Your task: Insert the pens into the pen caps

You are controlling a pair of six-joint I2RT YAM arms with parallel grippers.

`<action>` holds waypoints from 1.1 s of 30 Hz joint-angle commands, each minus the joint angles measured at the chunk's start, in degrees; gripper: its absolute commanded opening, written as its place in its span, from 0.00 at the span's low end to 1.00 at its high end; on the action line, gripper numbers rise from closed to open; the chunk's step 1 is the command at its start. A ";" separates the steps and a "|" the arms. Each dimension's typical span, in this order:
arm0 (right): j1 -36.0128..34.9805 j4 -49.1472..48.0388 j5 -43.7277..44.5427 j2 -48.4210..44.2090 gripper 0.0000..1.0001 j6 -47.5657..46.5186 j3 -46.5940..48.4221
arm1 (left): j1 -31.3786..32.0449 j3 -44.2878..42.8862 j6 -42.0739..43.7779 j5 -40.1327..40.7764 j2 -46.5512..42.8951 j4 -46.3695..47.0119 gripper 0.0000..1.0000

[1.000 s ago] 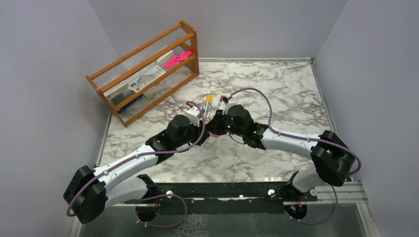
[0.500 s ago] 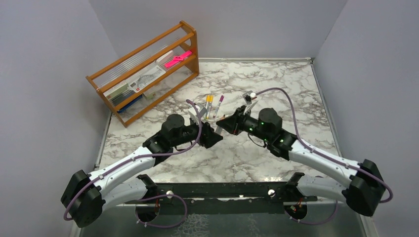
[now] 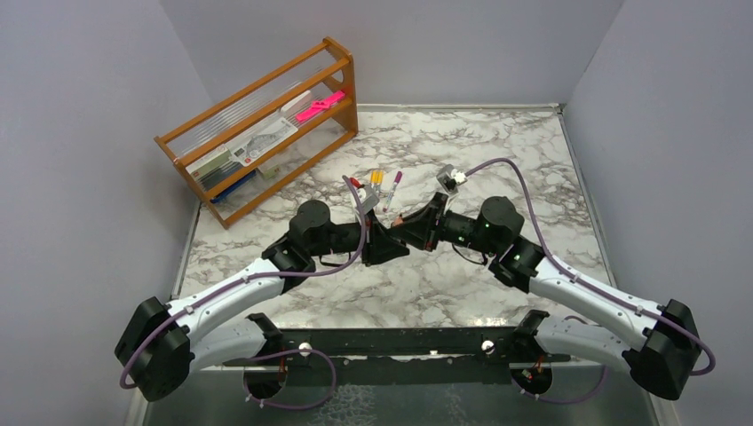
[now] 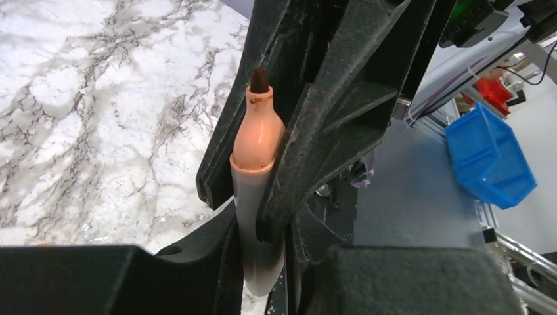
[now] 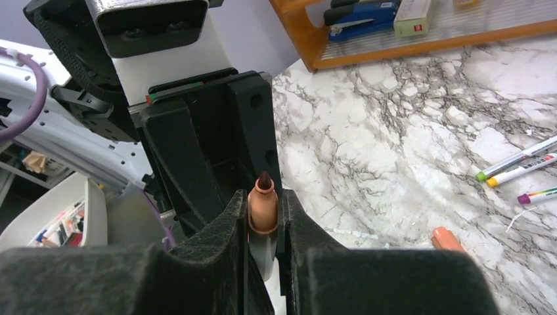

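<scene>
**Handover at mid-table:** your L gripper and R gripper meet tip to tip over the marble table, both at one pen. The pen sits crosswise between them, w/ a pale barrel below and an orange-pink nose and bare dark tip above.

Your R fingers are clamped on it at the nose, one each side. The lower barrel runs between your L fingers, and they press it too.

An orange-pink cap lies on the marble near the R gripper, apart from the pen. Beyond it lie three loose pens side by side, w/ green, yellow and purple ends. A wooden rack of stationery stands at the far-L corner.
</scene>
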State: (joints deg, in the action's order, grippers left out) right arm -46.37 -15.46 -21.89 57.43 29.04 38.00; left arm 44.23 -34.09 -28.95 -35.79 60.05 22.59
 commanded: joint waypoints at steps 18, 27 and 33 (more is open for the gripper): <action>0.23 10.63 24.10 24.20 0.03 4.34 2.27 | -16.50 11.22 -11.48 26.45 -0.26 -2.66 0.00; 0.03 9.40 20.26 35.07 0.01 6.99 4.92 | -17.22 13.24 -10.66 25.31 -2.18 -4.02 0.00; 0.05 9.28 19.41 41.31 0.01 7.84 8.92 | -17.47 11.37 -8.40 25.21 -1.18 -6.85 0.00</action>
State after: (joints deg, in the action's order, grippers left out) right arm -46.06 -5.43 -1.04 95.48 35.57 43.79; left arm 27.24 -21.30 -39.20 -11.18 58.72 17.45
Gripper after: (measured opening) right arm 0.012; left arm 0.215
